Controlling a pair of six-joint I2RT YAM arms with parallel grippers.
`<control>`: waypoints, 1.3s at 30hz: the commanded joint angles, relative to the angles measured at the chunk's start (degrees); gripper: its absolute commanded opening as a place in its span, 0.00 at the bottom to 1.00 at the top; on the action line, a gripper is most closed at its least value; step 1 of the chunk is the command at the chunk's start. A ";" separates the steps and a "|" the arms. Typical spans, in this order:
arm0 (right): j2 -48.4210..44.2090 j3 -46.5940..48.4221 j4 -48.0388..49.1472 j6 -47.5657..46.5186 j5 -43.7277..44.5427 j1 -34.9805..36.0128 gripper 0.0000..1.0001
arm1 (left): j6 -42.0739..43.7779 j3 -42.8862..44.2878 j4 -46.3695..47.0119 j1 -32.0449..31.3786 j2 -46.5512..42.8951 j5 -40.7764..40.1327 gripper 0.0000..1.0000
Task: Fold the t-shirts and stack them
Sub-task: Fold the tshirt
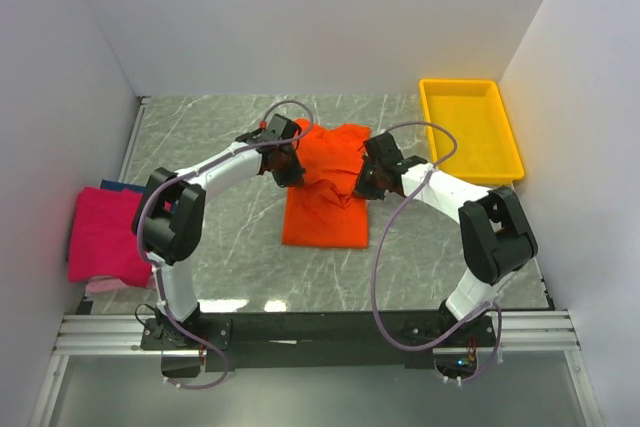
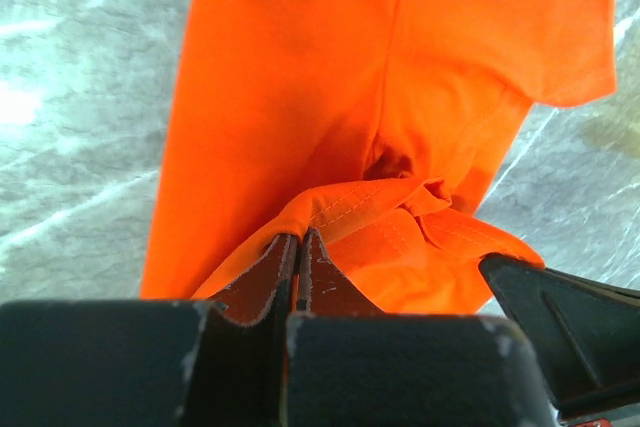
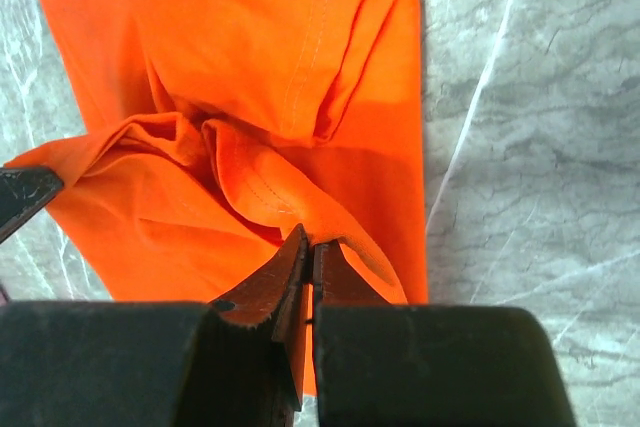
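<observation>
Marble tabletop, magenta shirt only overhead

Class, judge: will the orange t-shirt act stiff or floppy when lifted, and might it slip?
Probably floppy: the orange t-shirt bunches into folds between the left gripper and right gripper. It would likely sag between pinches. Slipping seems unlikely; both jaws are shut on its cloth.
</observation>
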 commanded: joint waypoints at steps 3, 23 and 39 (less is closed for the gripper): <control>1.74 2.32 3.88 -0.83 -4.00 -1.93 0.00 | 0.30 1.03 1.25 1.63 -0.67 0.72 0.00; 4.13 3.72 5.29 -1.35 -6.11 -6.59 0.44 | 2.94 -0.20 3.98 3.91 1.44 3.45 0.16; -3.70 2.32 0.37 -7.15 0.04 2.44 0.15 | 4.17 -2.04 1.78 5.68 -8.04 2.83 0.50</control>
